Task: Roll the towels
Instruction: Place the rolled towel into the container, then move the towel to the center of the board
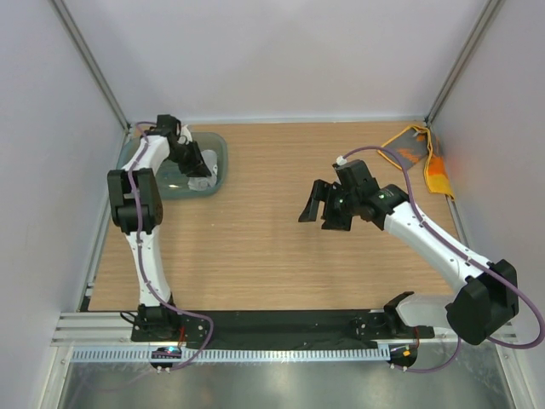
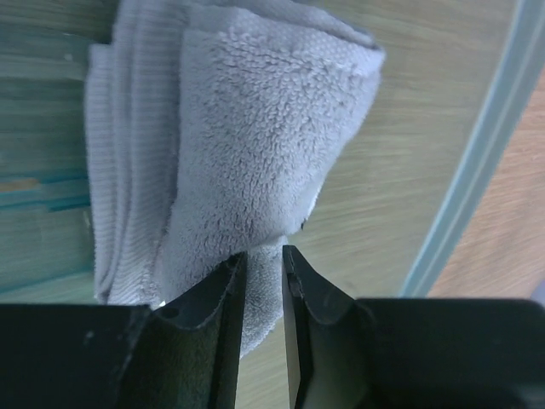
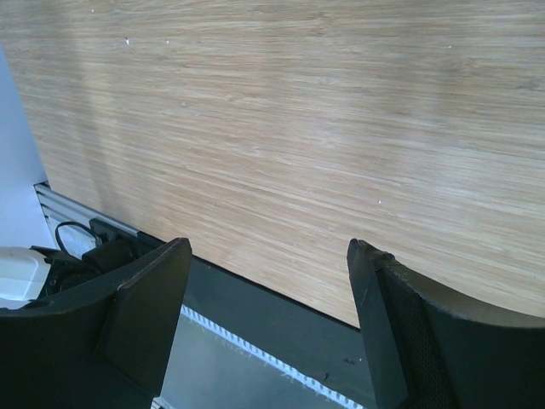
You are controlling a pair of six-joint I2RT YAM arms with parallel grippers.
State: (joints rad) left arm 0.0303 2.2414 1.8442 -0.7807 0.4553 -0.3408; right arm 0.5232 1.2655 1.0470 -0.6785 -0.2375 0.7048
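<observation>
No readable text, label, brand, number or sign on any surface, in any of three views.

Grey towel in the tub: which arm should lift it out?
Left. The left gripper pinches a fold of the grey towel inside the tub, while the right gripper hangs open over the table, far off.
</observation>
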